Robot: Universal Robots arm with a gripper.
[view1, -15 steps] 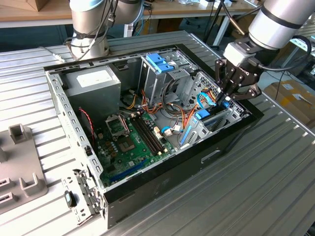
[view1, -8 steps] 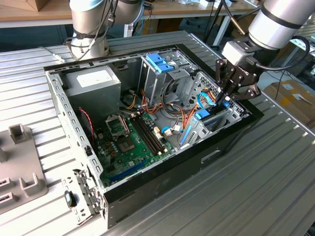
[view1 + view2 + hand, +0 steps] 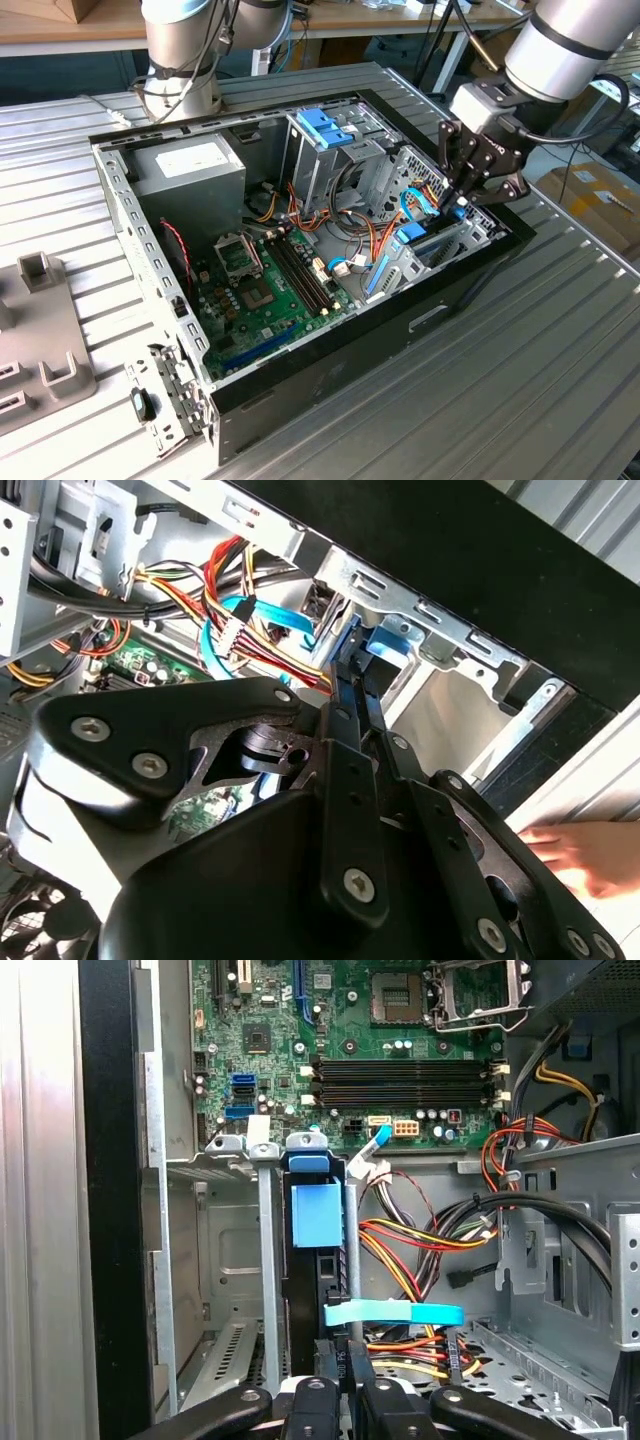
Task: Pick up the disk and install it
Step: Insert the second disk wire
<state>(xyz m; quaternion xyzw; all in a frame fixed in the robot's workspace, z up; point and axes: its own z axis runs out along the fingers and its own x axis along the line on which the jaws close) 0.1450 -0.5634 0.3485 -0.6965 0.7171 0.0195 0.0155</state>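
The disk [image 3: 316,1215] stands on edge in the metal drive bay [image 3: 232,1260] at the front corner of the open computer case [image 3: 300,380]. It looks like a dark slab with a light-blue carrier tab. In the exterior view its blue carrier [image 3: 414,236] shows just below my gripper [image 3: 456,204], at the case's end on the exterior view's right. In both wrist views the fingers [image 3: 330,1360] run close together down to the disk's near end, and the blue tab [image 3: 386,645] sits just past the fingertips [image 3: 345,685]. The gripper [image 3: 345,1355] is shut on the disk's edge.
Bundled coloured wires [image 3: 420,1245] and a flat light-blue cable [image 3: 395,1312] cross right beside the bay. The green motherboard [image 3: 270,285], power supply [image 3: 190,170] and tall metal cage with a blue bracket [image 3: 325,128] fill the case. A person's hand [image 3: 580,855] rests outside the case wall.
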